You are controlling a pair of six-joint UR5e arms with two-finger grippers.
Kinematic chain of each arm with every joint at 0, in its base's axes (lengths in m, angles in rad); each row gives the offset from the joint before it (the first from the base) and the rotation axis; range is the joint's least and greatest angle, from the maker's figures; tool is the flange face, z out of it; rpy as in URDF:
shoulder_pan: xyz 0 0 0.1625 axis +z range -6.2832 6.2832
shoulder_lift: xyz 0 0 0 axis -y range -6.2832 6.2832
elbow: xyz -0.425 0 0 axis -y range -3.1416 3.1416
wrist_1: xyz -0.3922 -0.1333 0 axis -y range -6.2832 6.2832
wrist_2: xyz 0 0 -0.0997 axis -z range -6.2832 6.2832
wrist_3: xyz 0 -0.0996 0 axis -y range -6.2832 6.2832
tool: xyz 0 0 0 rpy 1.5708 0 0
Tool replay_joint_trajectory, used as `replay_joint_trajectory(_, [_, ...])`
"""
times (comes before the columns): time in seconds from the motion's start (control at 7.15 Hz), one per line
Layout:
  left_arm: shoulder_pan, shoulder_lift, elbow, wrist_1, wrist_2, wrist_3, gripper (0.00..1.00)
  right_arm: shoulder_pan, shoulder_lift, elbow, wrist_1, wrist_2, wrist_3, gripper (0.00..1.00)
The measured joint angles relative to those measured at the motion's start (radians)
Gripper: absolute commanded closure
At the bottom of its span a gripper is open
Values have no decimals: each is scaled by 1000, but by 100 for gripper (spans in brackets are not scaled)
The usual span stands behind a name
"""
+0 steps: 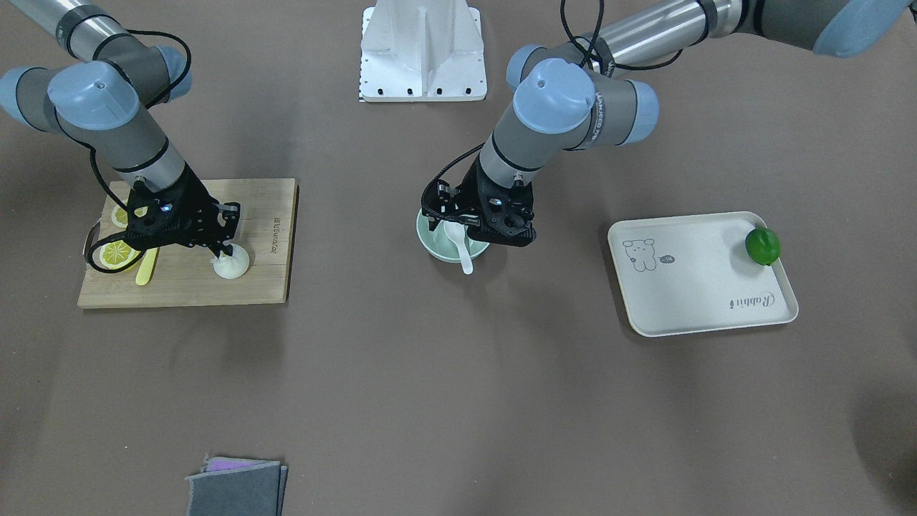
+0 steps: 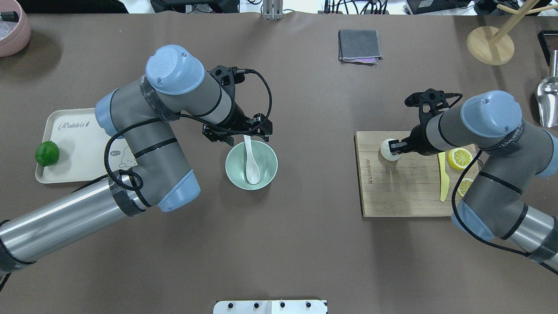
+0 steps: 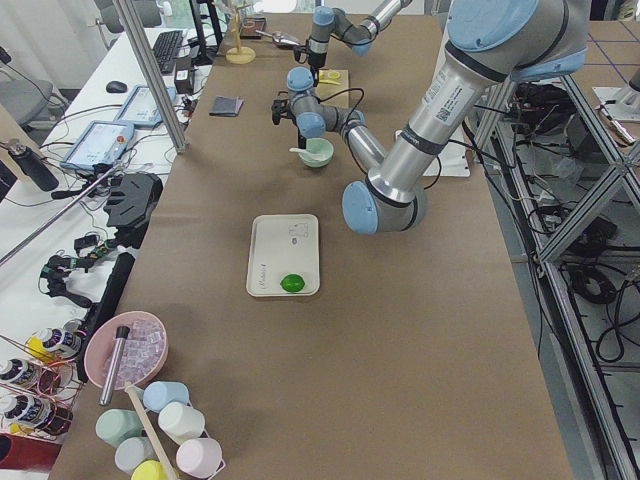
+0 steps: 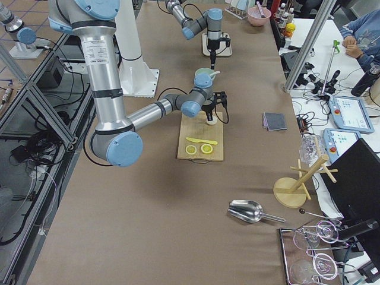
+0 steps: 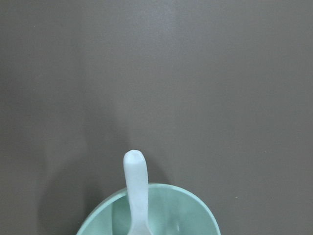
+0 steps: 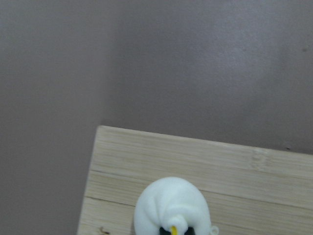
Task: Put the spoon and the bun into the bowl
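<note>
The white spoon [image 2: 250, 163] lies in the mint-green bowl [image 2: 272, 163] with its scoop down and its handle leaning on the far rim; it also shows in the left wrist view [image 5: 137, 191]. My left gripper [image 2: 239, 134] hovers just above the handle end, open and apart from it. The white bun [image 2: 386, 150] sits on the far left corner of a wooden cutting board [image 2: 392, 192]. My right gripper [image 2: 394, 147] is down on the bun, its fingertips closed on the pleated top. The right wrist view shows the bun [image 6: 166, 203] at its bottom edge.
Lemon slices [image 2: 460, 157] and a yellow plastic knife [image 2: 443, 179] lie on the board under my right arm. A cream tray [image 2: 78, 144] with a green lime [image 2: 47, 153] sits to the left. A grey cloth [image 2: 359, 46] lies at the far side.
</note>
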Motion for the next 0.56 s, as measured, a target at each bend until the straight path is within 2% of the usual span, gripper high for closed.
replay_joint_trajectory(0.28, [-54, 129, -123, 1, -24, 64, 2, -35, 142, 44, -133, -29, 114, 100])
replay_joint_trajectory(0.56, [-150, 256, -183, 1, -103, 237, 2, -161, 331, 54, -270, -143, 277, 100])
